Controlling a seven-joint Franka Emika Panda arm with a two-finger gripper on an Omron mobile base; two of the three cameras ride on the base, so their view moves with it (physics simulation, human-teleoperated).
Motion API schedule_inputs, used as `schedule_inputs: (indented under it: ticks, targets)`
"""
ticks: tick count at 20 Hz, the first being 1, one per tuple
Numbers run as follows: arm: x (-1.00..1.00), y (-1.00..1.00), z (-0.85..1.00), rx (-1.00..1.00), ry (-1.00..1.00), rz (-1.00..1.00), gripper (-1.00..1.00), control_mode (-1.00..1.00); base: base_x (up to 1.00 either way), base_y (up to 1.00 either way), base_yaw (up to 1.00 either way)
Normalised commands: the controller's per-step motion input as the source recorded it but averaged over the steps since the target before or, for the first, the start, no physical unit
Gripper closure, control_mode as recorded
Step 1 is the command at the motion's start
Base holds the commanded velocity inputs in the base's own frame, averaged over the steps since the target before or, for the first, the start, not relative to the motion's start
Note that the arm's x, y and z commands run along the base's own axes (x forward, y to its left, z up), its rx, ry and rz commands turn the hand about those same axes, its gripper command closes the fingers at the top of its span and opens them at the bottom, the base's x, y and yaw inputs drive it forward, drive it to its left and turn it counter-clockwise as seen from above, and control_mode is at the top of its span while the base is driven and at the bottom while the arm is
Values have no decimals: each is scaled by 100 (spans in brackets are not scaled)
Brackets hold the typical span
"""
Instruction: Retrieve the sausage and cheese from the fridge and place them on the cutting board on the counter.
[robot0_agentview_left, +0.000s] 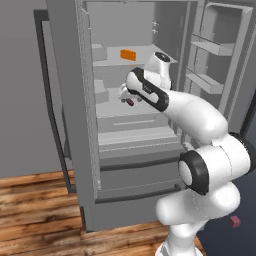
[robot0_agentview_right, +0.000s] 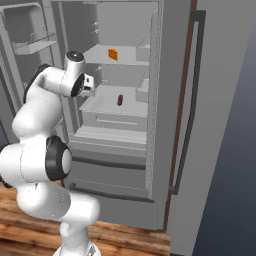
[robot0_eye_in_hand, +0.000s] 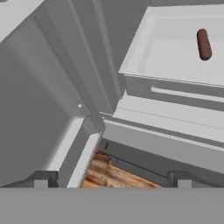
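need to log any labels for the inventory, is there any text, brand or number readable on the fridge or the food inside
None: no word, brand, number or sign can be read in any view.
The fridge walls, doors and shelves are plain grey, with no lettering.
The cheese is a plain orange wedge on the upper shelf, no label.
The sausage is plain dark reddish-brown on the lower shelf, no wrapper or print.

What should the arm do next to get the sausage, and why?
Probably move the hand further into the fridge and toward the sausage, then lower over it. The doors stand open, the hand is open and holds nothing, and the sausage lies alone on the lower shelf, off to one side in the hand view. The cheese sits one shelf higher.
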Motion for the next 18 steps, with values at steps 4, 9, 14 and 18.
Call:
schedule_inputs:
  ticks: [4, 9, 14, 18]
  targets:
    - [-71, -69, 41, -8, 0, -21, -100, -100, 0, 0, 0]
    - [-45, -56, 30, -2, 0, -16, -100, -100, 0, 0, 0]
    - [-40, -33, 19, 0, 0, -14, -100, -100, 0, 0, 0]
    - [-38, -13, 13, 0, -7, -14, -100, -100, 0, 0, 0]
